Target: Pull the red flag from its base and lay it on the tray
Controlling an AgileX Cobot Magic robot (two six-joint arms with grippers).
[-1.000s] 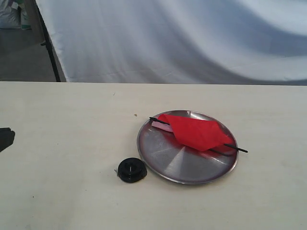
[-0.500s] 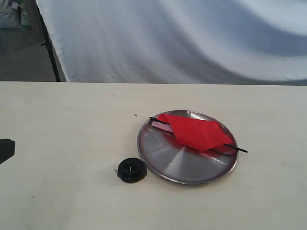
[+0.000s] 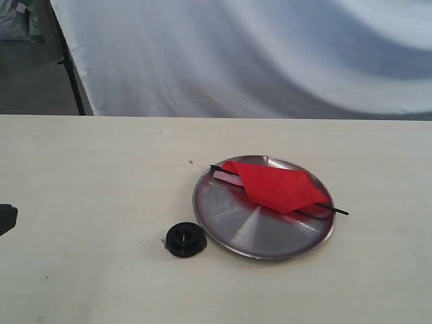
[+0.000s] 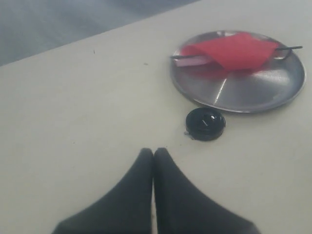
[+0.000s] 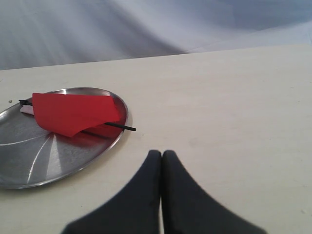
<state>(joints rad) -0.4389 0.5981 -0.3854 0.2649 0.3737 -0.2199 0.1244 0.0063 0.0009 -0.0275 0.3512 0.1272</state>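
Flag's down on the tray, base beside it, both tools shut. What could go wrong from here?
1. The red flag lies with its stick tip overhanging the tray rim. The shut right tool faces that side, so a low forward move might catch it.
2. The base sits loose, close to the rim, in front of the shut left tool. A sweep could shove it into the tray.

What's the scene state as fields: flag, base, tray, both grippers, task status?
flag: red flag lies across the tray, stick tip just past the rim
tray: tray on the table, holds the flag and a small pink piece partly under it
base: base on the table beside the tray, no flag in it
left: left gripper shut, holding nothing
right: right gripper shut, holding nothing
task: looks done
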